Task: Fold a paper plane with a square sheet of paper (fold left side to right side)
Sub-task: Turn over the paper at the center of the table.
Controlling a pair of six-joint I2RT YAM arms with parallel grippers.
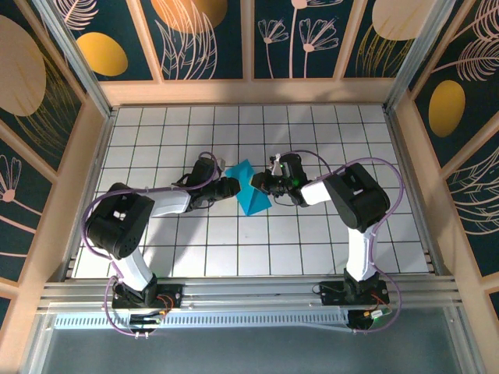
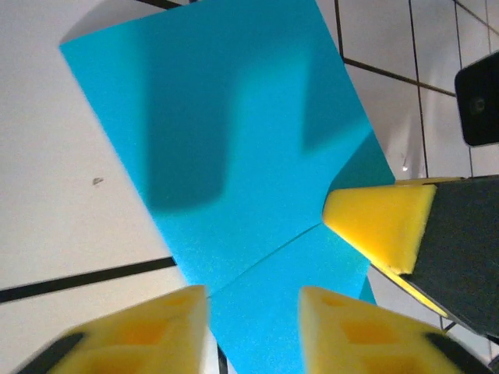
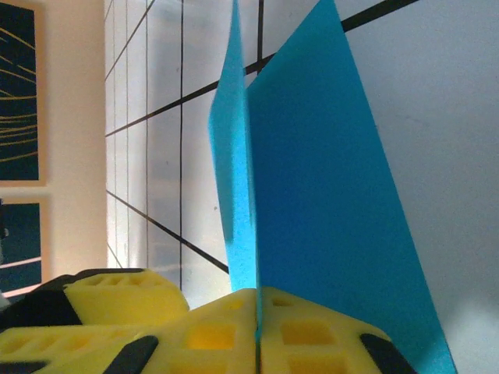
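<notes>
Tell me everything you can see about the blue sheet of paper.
The square sheet of paper is thin, plain, bright cyan-blue and unmarked. It is partly folded, with one straight crease across it and part of it lifted off the white tiled table. It sits mid-table between the two arms. The right gripper is shut on it where two layers meet. The left gripper is open, with its fingers over the sheet's face.

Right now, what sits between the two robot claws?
The square sheet of paper, partly folded, sits between the left gripper and the right gripper, which pinches its edge; the top view shows it.
</notes>
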